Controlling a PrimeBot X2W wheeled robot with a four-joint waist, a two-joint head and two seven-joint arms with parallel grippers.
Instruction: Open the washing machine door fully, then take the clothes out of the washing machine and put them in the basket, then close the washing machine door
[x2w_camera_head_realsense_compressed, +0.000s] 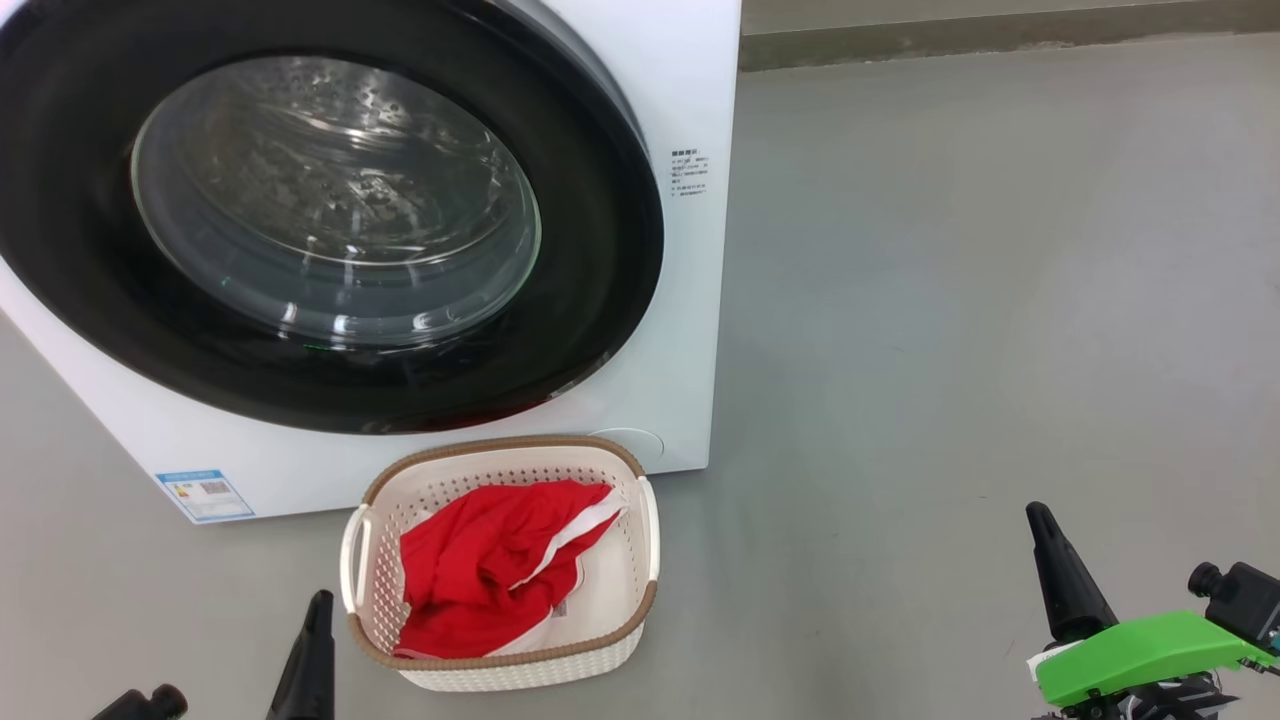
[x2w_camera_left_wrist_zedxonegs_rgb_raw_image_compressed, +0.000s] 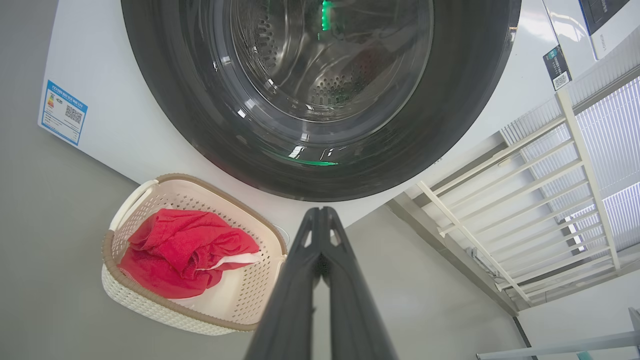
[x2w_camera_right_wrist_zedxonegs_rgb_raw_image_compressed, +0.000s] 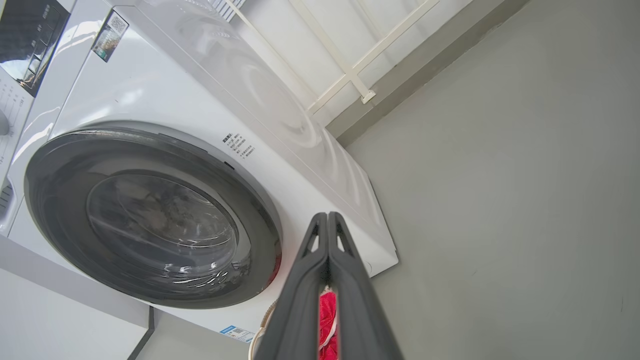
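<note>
Noted door (x2w_camera_head_realsense_compressed: 80, 250) closed against washer (x2w_camera_head_realsense_compressed: 690, 90), clothes (x2w_camera_head_realsense_compressed: 480, 570) in basket (x2w_camera_head_realsense_compressed: 520, 675); logged left claw (x2w_camera_head_realsense_compressed: 320, 606) and right claw (x2w_camera_head_realsense_compressed: 1040, 522) clenched, empty.

The floor (x2w_camera_head_realsense_compressed: 950, 300) is smooth, plain grey and matte, and runs back to a darker strip (x2w_camera_head_realsense_compressed: 1000, 45) along its far edge. Two things stand directly on it. The washing machine (x2w_camera_head_realsense_compressed: 690, 90), a big white box, sits at the left of the head view with its base flat on the floor and open grey floor to its right. The basket (x2w_camera_head_realsense_compressed: 500, 675), cream with a brown rim, stands just in front of the machine's lower front panel. Its far rim seems to touch the panel, though the angle doesn't settle that.
</note>
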